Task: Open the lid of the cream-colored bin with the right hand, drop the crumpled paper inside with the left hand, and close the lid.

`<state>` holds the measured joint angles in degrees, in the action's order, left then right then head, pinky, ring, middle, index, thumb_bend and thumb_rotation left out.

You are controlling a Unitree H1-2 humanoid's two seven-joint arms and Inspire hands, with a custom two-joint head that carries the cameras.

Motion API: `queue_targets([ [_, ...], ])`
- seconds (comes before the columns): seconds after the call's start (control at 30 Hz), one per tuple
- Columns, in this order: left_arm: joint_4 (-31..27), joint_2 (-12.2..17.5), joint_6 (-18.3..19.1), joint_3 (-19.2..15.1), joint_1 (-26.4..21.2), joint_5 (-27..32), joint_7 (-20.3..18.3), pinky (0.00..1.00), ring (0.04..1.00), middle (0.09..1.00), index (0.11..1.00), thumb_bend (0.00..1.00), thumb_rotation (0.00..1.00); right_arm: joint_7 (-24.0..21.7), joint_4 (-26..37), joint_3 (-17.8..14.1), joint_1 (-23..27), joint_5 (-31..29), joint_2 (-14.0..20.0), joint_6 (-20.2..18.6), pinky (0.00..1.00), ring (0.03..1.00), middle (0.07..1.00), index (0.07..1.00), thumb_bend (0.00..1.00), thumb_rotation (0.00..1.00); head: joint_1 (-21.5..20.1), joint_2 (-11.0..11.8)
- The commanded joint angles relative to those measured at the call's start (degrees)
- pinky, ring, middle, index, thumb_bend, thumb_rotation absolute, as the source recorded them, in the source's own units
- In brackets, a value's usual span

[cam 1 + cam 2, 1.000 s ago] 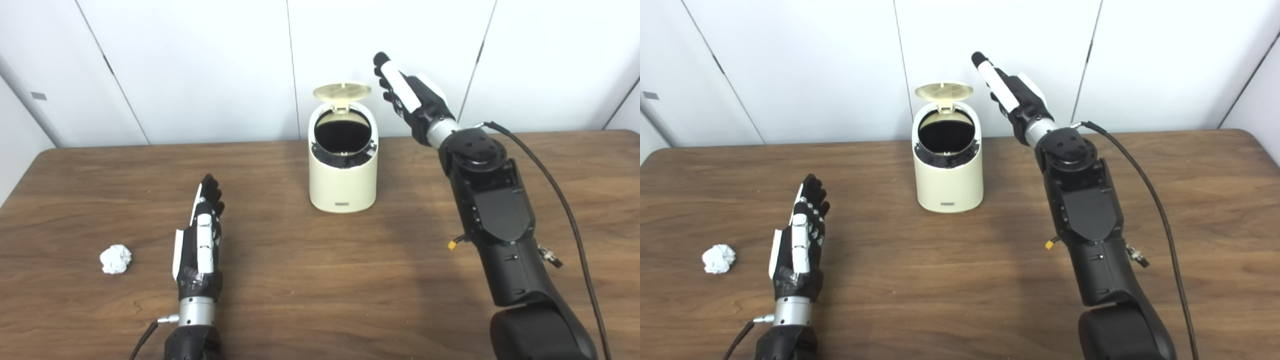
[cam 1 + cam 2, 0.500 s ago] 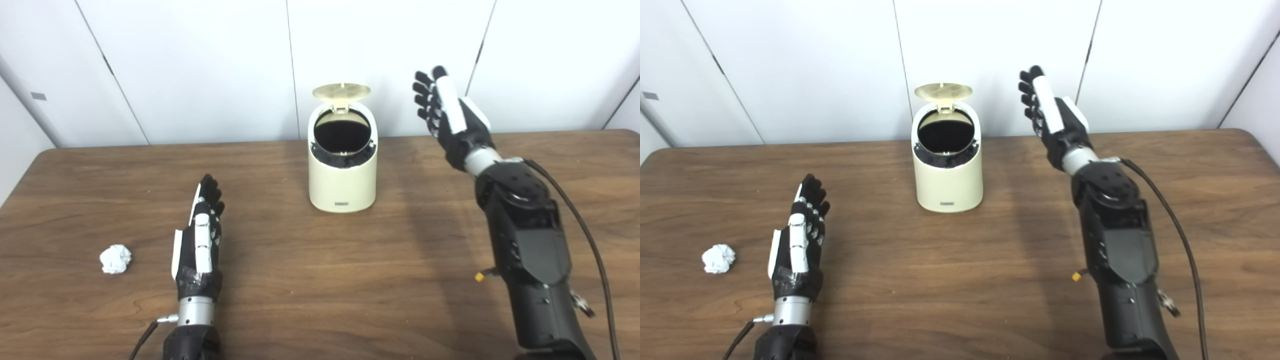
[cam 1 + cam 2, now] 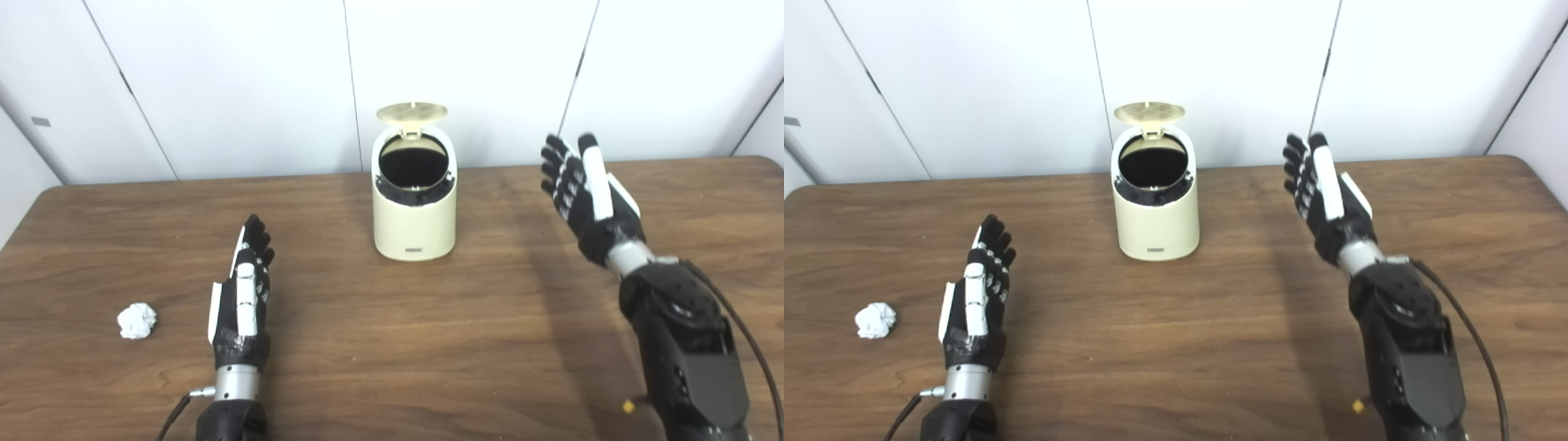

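Since a second ago the right hand (image 3: 589, 197) has drawn back from beside the raised lid, coming nearer and further right, and it now hangs above the surface (image 3: 392, 343) well apart from the bin. Its fingers are spread and straight, holding nothing, with the palm turned toward the left. The whole view has also slid a little, so the small shift of the other things is the camera's, not theirs.

Nearest on the left side, the left hand (image 3: 242, 295) is held well above the surface on its edge, fingers stretched out and pointing away toward the far side, holding nothing; it keeps the same place as before. Just to its left, near the left edge of the surface, lies the crumpled paper (image 3: 136, 320), a small white ball resting alone on the wood, apart from the hand.

Further back, about the middle of the surface, stands the cream-colored bin (image 3: 414, 220), upright, with a small label low on its near face. Its round mouth shows dark inside. The lid (image 3: 411, 112) is swung up on its hinge at the far rim and stands open above the mouth. Behind the surface runs a white panelled wall (image 3: 245, 79).
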<state>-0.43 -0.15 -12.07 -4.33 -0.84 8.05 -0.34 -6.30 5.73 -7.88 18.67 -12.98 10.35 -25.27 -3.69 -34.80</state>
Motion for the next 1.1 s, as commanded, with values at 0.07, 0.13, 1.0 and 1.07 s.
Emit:
queue_targets([
  [0.07, 1.6, 1.2, -0.3, -0.7, 2.1, 0.5, -0.6, 1.00, 1.000, 1.000, 1.000, 0.40, 0.94, 1.1, 0.1, -0.9, -0.9, 0.2, -2.8, 9.5, 1.00, 0.959, 0.929, 0.911, 0.58, 0.98, 0.0, -0.5],
  [0.13, 1.4, 1.3, -0.1, -0.7, 2.2, 0.5, -0.5, 1.00, 1.000, 1.000, 1.000, 0.40, 0.94, 1.3, -0.9, -1.0, -1.9, 0.3, -3.6, 11.9, 1.00, 0.955, 0.925, 0.912, 0.60, 0.97, 0.0, -0.6],
  [1.0, -2.9, 3.1, 7.3, -0.9, 2.8, 4.2, -2.9, 1.00, 1.000, 1.000, 1.000, 0.36, 0.92, 5.9, -9.3, -0.4, -7.4, 6.1, -6.7, 30.4, 1.00, 0.966, 0.959, 0.936, 0.61, 0.93, 0.8, -2.6],
  [1.07, -3.0, 3.0, 7.2, -0.9, 2.8, 4.3, -3.0, 1.00, 1.000, 1.000, 1.000, 0.36, 0.91, 5.8, -8.5, -0.2, -7.8, 6.1, -6.6, 29.4, 1.00, 0.969, 0.959, 0.937, 0.61, 0.92, 2.0, -2.9],
])
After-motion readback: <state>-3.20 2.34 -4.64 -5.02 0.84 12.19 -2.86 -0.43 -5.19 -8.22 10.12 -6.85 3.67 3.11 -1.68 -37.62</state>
